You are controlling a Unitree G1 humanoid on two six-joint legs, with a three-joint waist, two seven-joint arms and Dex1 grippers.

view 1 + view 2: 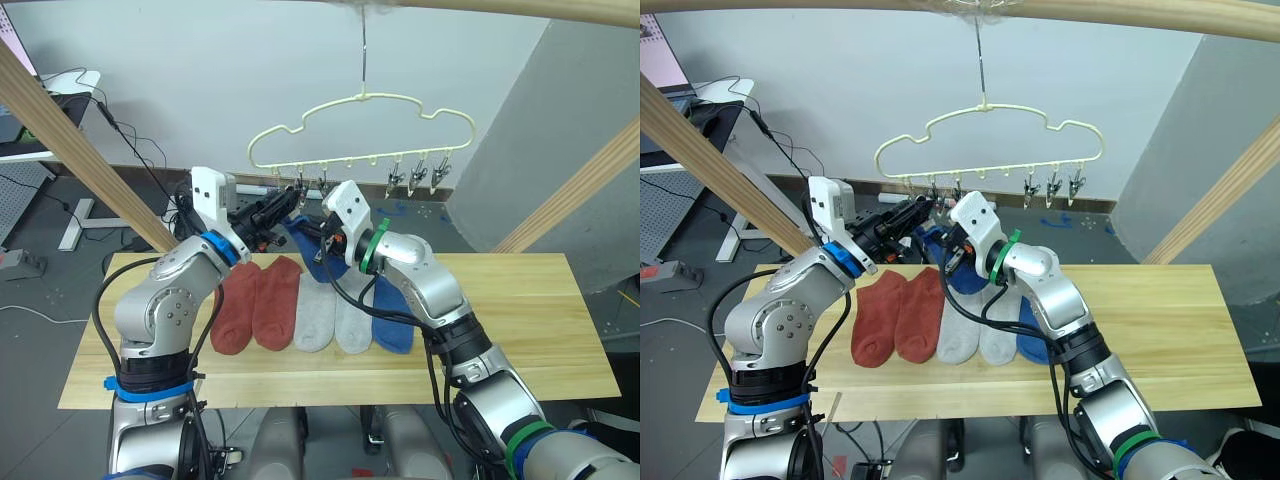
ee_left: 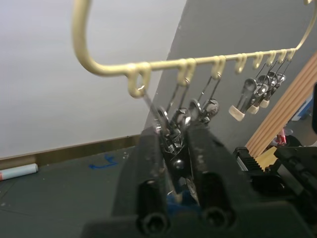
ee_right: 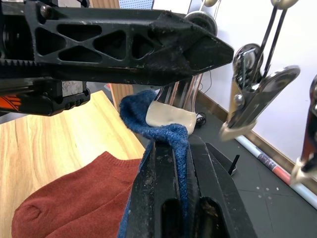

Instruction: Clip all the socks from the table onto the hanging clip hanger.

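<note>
My right end effector (image 3: 181, 148) grips a blue sock (image 3: 163, 134) at a clip (image 3: 171, 111). My left end effector (image 2: 173, 148) pinches that clip on the hanger (image 1: 360, 130). Five socks (image 1: 310, 310) lie on the desk (image 1: 540, 330).

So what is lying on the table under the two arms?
On the table lie five socks in a row: two rust-red, two light grey, one blue. The right arm covers parts of the grey and blue ones.

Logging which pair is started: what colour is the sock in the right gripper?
Blue sock, clearest in the right wrist view.
</note>
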